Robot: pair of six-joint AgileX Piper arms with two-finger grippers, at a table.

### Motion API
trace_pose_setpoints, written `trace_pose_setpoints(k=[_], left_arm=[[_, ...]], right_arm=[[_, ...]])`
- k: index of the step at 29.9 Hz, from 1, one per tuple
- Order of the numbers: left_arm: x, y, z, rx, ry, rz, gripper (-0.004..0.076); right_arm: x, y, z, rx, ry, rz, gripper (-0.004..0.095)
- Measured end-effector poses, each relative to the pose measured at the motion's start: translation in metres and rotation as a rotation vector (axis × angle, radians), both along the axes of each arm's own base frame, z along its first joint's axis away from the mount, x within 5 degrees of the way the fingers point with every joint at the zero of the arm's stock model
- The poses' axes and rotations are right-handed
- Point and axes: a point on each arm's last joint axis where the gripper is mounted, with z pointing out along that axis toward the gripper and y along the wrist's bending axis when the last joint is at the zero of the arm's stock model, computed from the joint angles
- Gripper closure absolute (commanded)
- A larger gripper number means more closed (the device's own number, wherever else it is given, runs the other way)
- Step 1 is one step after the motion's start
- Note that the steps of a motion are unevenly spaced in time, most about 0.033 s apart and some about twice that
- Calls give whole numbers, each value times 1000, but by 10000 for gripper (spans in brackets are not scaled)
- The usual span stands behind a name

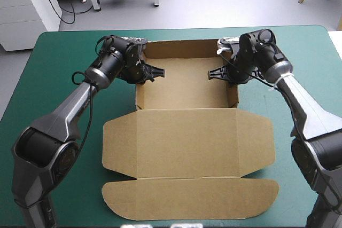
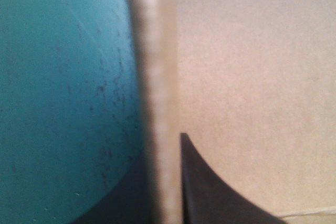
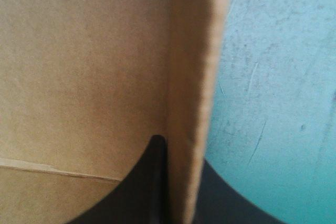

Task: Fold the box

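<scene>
The brown box (image 1: 187, 142) lies mid-table as an open tray at its far end, with the lid and its flaps flat toward the near edge. My left gripper (image 1: 140, 73) is shut on the tray's left wall (image 2: 157, 77), one black finger inside (image 2: 210, 192) and one outside. My right gripper (image 1: 233, 73) is shut on the right wall (image 3: 191, 77) in the same way, its inner finger (image 3: 142, 192) over the tray floor. In the wrist views the left gripper (image 2: 165, 145) and the right gripper (image 3: 178, 148) each straddle a wall edge-on.
The teal-green cover (image 1: 59, 78) shows bare on both sides of the box. The tray's back wall (image 1: 181, 48) stands close to the table's far edge. The lid's rounded front flap (image 1: 189, 198) reaches almost to the near edge.
</scene>
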Motion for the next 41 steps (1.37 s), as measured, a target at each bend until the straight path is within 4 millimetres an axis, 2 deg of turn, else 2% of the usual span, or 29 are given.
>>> trace_pose_setpoints(k=[3, 15, 20, 22, 25, 29, 31, 32, 33, 37, 41], left_arm=[[4, -4, -13, 0, 42, 1, 734], [12, -8, -40, 32, 109, -15, 734], [15, -9, -46, 36, 123, -16, 729], [15, -9, -46, 34, 126, -15, 698], [15, -9, -46, 39, 129, -27, 575], [14, -10, -49, 59, 147, -81, 283], [14, -10, -51, 63, 152, -91, 160], [14, -10, -51, 62, 156, -92, 113], [14, -10, -52, 64, 159, -92, 97], [14, -10, -51, 65, 163, -91, 99], [19, -11, -39, 65, 118, -92, 101]], right_arm=[[5, 1, -12, -16, 30, 14, 912], [22, -1, -47, -24, 109, 9, 912], [24, -3, -48, -15, 103, 4, 894], [24, -3, -48, -15, 98, 11, 805], [26, -2, -48, -13, 80, 20, 584], [27, -2, -47, -11, 62, 25, 189], [27, -2, -47, -13, 57, 29, 63], [28, -2, -47, -15, 56, 32, 32], [28, -3, -47, -17, 54, 34, 27], [29, -3, -47, -27, 42, 53, 54], [31, -3, -40, -34, 15, 64, 73]])
